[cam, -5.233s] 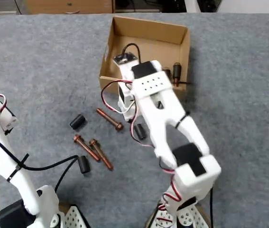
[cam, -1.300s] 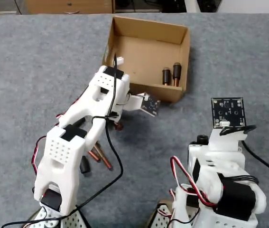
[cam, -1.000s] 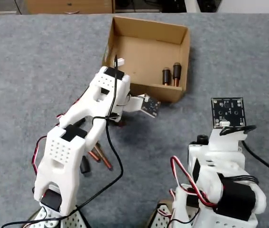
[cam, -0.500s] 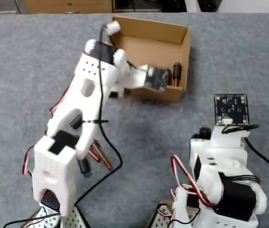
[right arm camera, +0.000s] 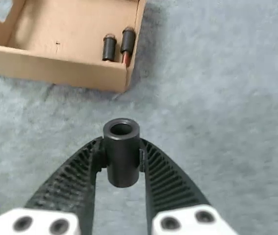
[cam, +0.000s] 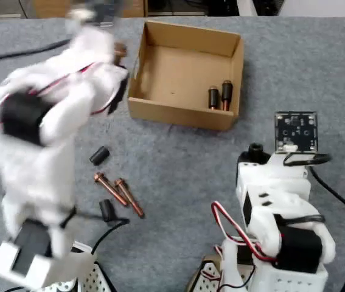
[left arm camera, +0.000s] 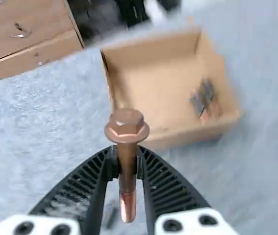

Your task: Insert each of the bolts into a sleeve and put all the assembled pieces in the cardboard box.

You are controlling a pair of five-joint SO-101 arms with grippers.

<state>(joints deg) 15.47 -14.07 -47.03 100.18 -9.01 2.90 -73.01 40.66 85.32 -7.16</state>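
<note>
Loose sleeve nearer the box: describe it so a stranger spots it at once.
In the high view, find the cardboard box; two copper bolts lie off its near left corner. The sleeve is the short black cylinder between box and bolts; the other loose sleeve lies past the bolts, farther from the box.

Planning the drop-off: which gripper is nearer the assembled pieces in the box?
Right. The right gripper, holding a sleeve, is outside the box corner nearest the assembled pieces; the left gripper, holding a bolt, is beyond the opposite wall.
</note>
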